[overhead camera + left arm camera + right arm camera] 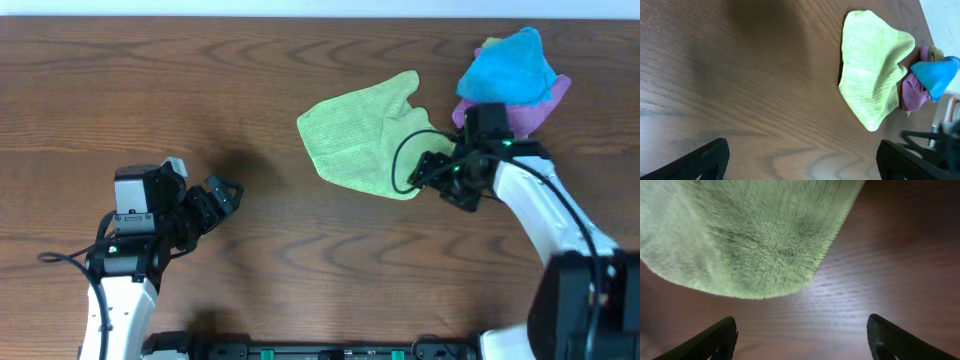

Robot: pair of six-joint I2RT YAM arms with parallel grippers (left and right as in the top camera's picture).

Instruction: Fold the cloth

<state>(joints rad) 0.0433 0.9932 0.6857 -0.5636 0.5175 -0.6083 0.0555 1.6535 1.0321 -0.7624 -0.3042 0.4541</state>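
The cloth (pixel 360 135) is lying on the table (pixel 150 80), a little toward 1 o'clock from the middle in the overhead view; it is spreading in a rough, uneven patch rather than a neat square, with two rumpled lobes pointing toward 1 o'clock; it is looking soft, light and limp, so it is likely going to sag and drag rather than hold any shape, and its fuzzy pile is probably offering the fingers good purchase; a pinch on a corner or along the hem is looking like the best hold, since a grab in the middle would only be bunching it; the rounded edge at its 5 o'clock, nearest the right arm, is the handiest place; the blue cloth (pixel 505 65) and the purple cloth (pixel 535 110) are sitting in a heap at its 2 o'clock, just beside it, and I cannot tell whether they are touching it

The right pincer (pixel 430 172) is sitting at the cloth's 4 o'clock edge, its arm reaching in from 5 o'clock and the wrist turning toward 9 o'clock; its fingers are standing wide apart and gripping nothing, the wrist view showing bare wood between them and the cloth's edge just ahead; the left pincer (pixel 225 192) is waiting well apart at the cloth's 8 o'clock, pointing toward 2 o'clock, gaping wide and empty
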